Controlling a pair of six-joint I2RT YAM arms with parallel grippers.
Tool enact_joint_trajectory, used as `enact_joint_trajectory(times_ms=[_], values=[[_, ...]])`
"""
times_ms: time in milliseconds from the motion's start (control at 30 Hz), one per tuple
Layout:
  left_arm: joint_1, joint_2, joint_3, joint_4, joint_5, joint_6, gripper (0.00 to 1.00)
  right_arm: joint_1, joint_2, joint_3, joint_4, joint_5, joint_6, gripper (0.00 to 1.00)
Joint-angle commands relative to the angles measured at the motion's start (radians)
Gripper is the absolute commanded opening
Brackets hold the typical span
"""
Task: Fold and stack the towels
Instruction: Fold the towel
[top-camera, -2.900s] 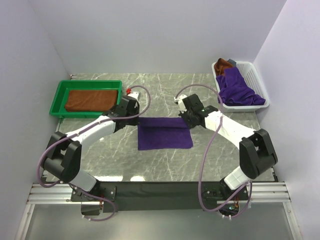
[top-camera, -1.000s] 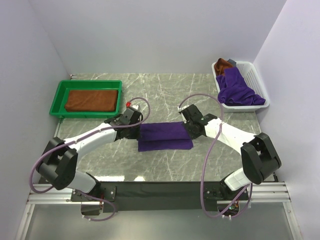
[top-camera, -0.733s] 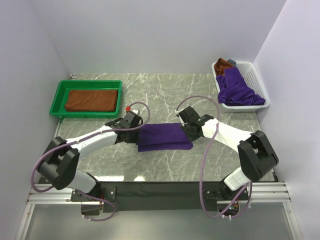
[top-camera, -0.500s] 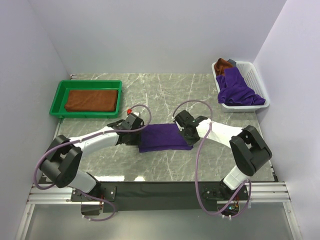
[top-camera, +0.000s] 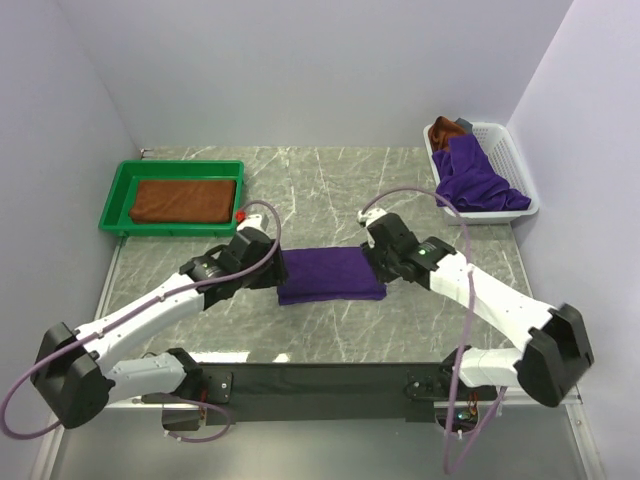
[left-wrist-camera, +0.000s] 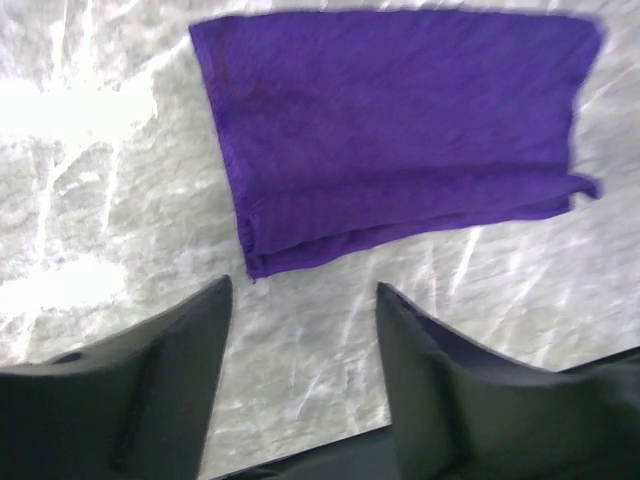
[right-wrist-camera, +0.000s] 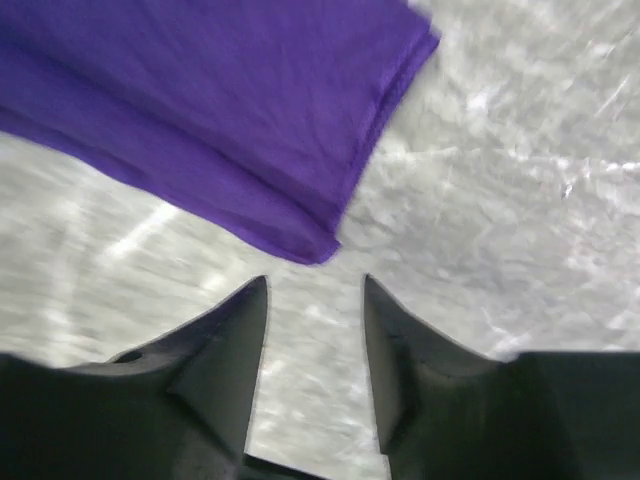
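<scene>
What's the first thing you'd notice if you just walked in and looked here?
The folded purple towel lying in the middle of the marble table, with a robot arm on each side of it. Next, the green tray at the far left holding a brown towel, and the white basket far right stuffed with more towels.

bare marble table (top-camera: 330, 195) lies open beyond the folded purple towel (top-camera: 330, 274); green tray (top-camera: 122, 180) and white basket (top-camera: 512, 165) flank it.

Purple towels: 2, one folded on the counter (top-camera: 330, 275), one heaped in the basket (top-camera: 478, 180). Brown towels: 2, one flat in the tray (top-camera: 183, 199), one part-hidden in the basket (top-camera: 447, 126). Green tray (top-camera: 115, 195): 1. White basket (top-camera: 515, 160): 1. Arms: 2.
</scene>
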Motion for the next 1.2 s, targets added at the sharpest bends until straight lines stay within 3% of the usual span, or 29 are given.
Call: enact_joint_trajectory(times_ms=[0,100,300,467,733,1167], values=[[-0.003,-0.011,0.032,0.051,-0.015,-0.058,0.57,0.004,-0.066,-0.012,0.128,-0.006,0.156,0.32],[-0.004,0.052,0.065,0.114,0.002,-0.062,0.52,-0.007,-0.046,-0.036,0.207,0.05,0.276,0.21],[-0.003,0.269,0.173,0.145,-0.025,-0.039,0.49,-0.048,0.052,-0.068,0.332,0.063,0.405,0.24],[-0.004,0.375,0.142,0.174,0.015,-0.061,0.49,-0.062,0.125,-0.123,0.402,0.015,0.423,0.25],[-0.006,0.316,-0.03,0.246,0.067,-0.118,0.45,-0.062,0.099,-0.259,0.472,-0.064,0.458,0.25],[-0.046,0.112,-0.171,0.252,0.038,-0.155,0.46,-0.062,-0.114,-0.378,0.526,-0.112,0.461,0.24]])
